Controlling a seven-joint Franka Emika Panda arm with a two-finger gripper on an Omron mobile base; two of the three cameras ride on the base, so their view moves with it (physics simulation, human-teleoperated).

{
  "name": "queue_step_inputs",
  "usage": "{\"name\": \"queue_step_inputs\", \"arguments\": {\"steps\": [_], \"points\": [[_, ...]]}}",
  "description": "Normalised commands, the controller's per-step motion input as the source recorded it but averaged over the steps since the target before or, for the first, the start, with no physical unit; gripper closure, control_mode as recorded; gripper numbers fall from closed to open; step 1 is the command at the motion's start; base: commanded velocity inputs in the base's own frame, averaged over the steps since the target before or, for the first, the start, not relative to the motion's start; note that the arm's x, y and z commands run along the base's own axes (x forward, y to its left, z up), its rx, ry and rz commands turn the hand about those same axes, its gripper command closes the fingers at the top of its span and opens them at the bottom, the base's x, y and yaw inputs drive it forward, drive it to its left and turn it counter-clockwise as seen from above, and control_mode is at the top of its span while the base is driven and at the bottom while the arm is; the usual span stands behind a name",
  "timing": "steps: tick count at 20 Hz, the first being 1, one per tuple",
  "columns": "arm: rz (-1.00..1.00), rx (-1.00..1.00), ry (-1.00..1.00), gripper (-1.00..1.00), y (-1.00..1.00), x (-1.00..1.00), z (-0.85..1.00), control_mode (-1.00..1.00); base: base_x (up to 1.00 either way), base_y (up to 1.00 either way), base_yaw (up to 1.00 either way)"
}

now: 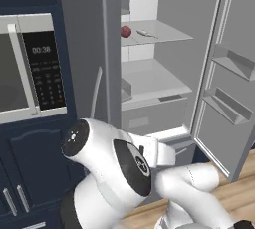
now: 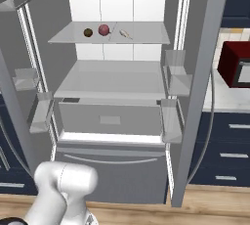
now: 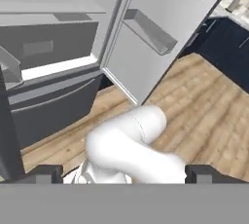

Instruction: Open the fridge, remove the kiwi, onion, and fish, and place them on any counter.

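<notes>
Kiwi (image 2: 88, 33) beside onion (image 2: 103, 29) shows from right base.

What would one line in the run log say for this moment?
tall grey double-door fridge: doors open | tiny olive-brown kiwi, dark-red onion, slender silver fish: on upper shelf | end effector: open, holding nothing
</notes>
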Motion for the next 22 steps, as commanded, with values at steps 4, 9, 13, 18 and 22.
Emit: {"name": "queue_step_inputs", "arguments": {"steps": [4, 9, 13, 18, 22], "points": [[0.38, 0.18, 0.31, -1.0, -0.75, 0.03, 0.34, -1.0, 0.0, 0.0, 0.0], [0.35, 0.33, 0.05, -1.0, -0.86, 0.12, -0.01, -1.0, 0.0, 0.0, 0.0], [0.56, 0.38, -0.04, -1.0, -0.43, 0.86, -0.01, -1.0, 0.0, 0.0, 0.0], [0.51, 0.35, 0.01, -1.0, -0.47, 0.87, 0.25, -1.0, 0.0, 0.0, 0.0], [0.47, 0.29, -0.15, -1.0, -0.17, 0.96, 0.04, -1.0, 0.0, 0.0, 0.0]]}}
